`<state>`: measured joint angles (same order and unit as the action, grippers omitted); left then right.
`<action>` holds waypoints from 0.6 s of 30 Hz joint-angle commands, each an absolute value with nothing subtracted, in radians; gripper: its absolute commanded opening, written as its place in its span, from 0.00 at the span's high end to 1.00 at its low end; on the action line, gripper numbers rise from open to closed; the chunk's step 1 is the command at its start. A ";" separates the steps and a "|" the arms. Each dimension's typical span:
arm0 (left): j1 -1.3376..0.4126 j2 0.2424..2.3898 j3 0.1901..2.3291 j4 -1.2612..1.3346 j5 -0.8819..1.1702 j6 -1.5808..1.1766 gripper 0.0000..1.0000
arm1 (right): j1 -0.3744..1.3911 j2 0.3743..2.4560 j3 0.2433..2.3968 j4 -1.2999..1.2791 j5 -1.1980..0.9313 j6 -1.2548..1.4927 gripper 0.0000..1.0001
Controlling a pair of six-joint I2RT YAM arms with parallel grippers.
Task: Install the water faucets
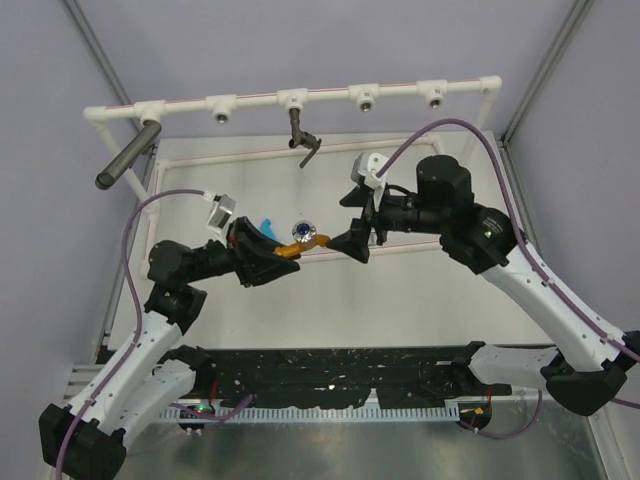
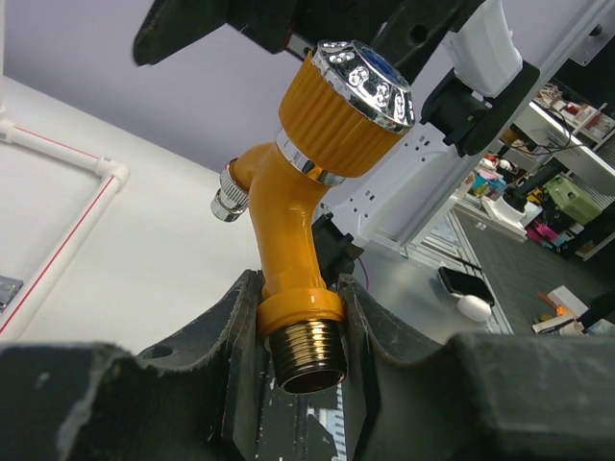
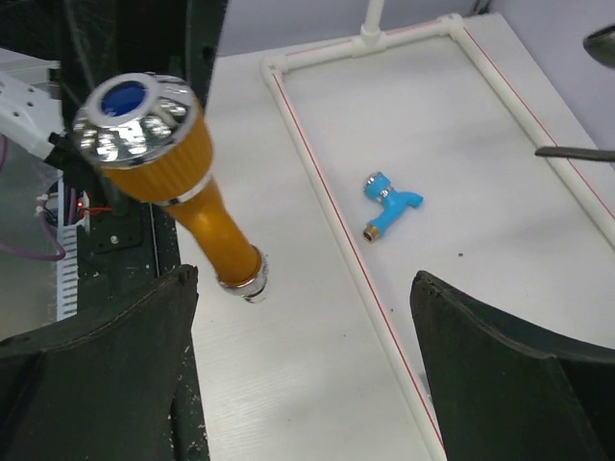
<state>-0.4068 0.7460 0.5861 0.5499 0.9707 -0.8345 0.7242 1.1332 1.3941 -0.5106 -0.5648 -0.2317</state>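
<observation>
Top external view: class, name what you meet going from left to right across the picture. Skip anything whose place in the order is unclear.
cylinder → blue faucet → orange faucet → right gripper

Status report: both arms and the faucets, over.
Left gripper shut on orange faucet at its threaded end. Right gripper open, close by its knob. Blue faucet on table, grey faucet hanging from pipe.

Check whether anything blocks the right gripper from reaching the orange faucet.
Nothing visible does. The right gripper is open, and the orange faucet has its chrome-capped knob in open air just ahead of that gripper's fingers. The left gripper holds the faucet by its threaded end.
</observation>
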 commanded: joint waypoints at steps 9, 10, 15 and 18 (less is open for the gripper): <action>-0.402 0.877 0.687 0.759 1.022 -0.916 1.00 | 0.715 1.039 1.246 -0.345 -0.523 -0.210 0.05; -0.403 0.882 0.692 0.759 1.022 -0.917 1.00 | 0.712 1.013 1.197 -0.260 -0.537 -0.203 0.05; -0.403 0.908 0.715 0.762 1.045 -0.934 1.00 | 0.707 0.893 1.029 -0.058 -0.639 -0.166 0.05; -0.419 0.922 0.732 0.762 1.075 -0.945 1.00 | 0.709 0.905 1.051 -0.055 -0.701 -0.161 0.04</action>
